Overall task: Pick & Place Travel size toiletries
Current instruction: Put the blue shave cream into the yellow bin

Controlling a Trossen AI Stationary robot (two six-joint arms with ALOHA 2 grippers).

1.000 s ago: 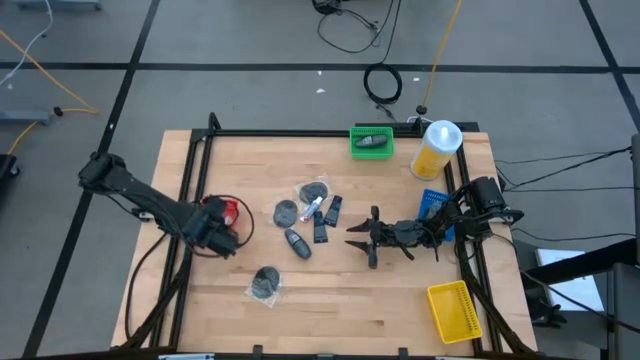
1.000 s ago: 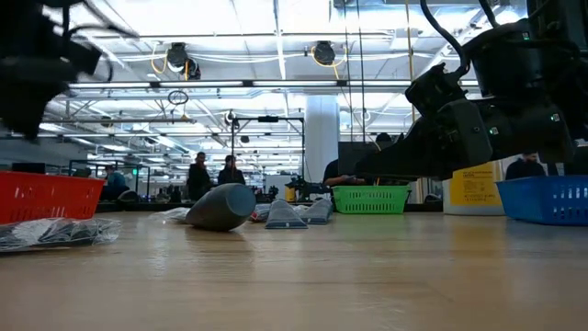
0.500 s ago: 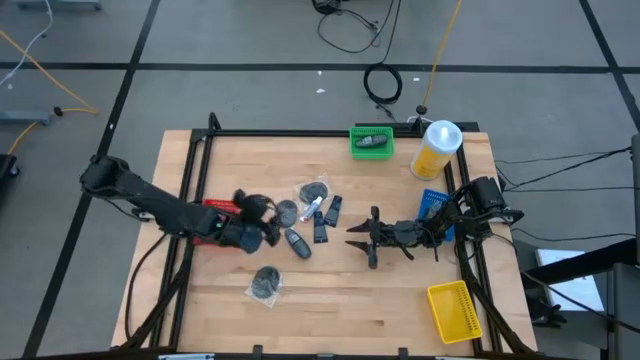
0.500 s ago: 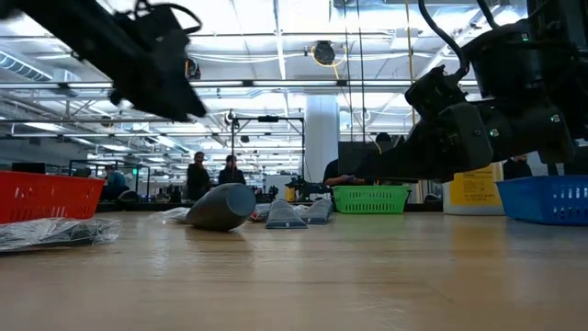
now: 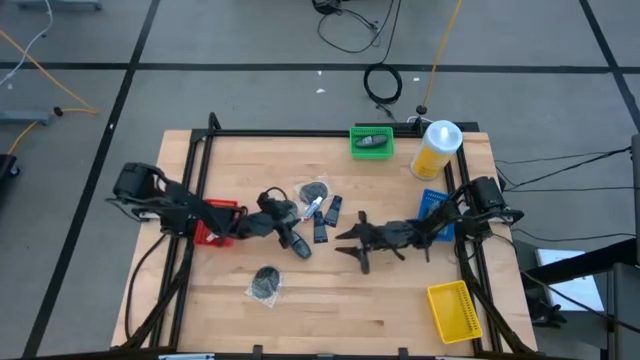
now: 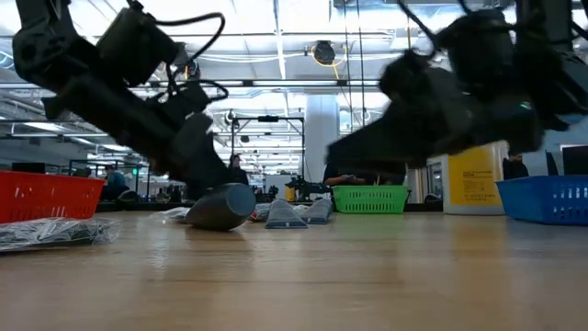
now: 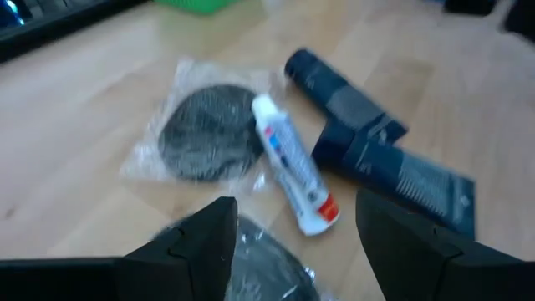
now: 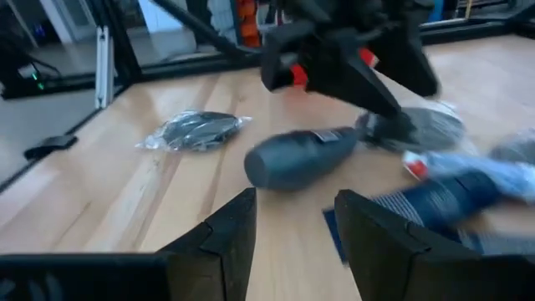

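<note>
The travel size toiletries (image 5: 305, 215) lay bunched at the middle of the counter (image 5: 330, 300), with one wrapped packet (image 5: 266, 283) apart on the near side. The left hand (image 5: 283, 215) hung over the left edge of the bunch with its fingers spread wide and nothing between them; just beyond them lay a grey round packet (image 7: 207, 131) in clear wrap, a small white tube (image 7: 292, 164) against it, and two dark blue tubes (image 7: 380, 159) side by side. The right hand (image 5: 350, 243) stood a little to the right of the bunch, fingers part open and empty, facing a dark grey tapered tube (image 8: 301, 156). All looked light. The wrapped packets seemed soft and slippery, best pinched through the flat disc, not the loose film. The tubes seemed firmer but apt to roll; a hold across the mid-body would suit.
</note>
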